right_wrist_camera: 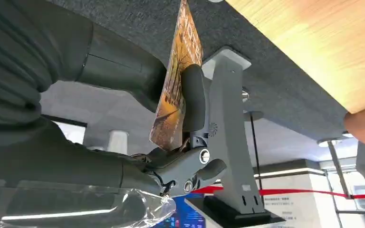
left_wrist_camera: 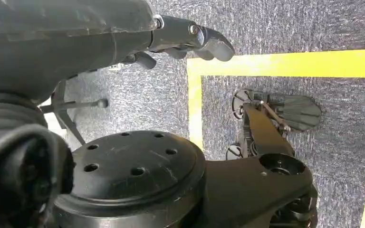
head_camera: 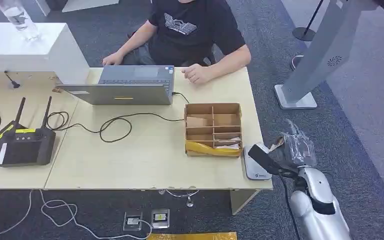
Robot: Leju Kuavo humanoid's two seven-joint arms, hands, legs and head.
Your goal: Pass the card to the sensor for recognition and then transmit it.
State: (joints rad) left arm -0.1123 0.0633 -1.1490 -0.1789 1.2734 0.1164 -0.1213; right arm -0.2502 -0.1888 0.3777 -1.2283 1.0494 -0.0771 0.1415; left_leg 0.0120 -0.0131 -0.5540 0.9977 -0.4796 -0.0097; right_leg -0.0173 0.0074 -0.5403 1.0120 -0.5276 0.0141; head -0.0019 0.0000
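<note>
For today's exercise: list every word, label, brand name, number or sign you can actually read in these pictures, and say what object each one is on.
None can be read.
Person's black T-shirt: white graphic, lettering too small.
Black device with antennas: yellow and white labels, blurred.
Laptop: a yellow strip, illegible.
Card held by the right hand: orange picture, no clear text.
Grey stand: round emblem, no words.
Screen: blue graphics, blurred.

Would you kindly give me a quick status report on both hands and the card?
Right hand grips the card, beside the table's right end. Left hand hangs over the floor, holding nothing. Sensor sits on the table corner, nothing blocking it.
</note>
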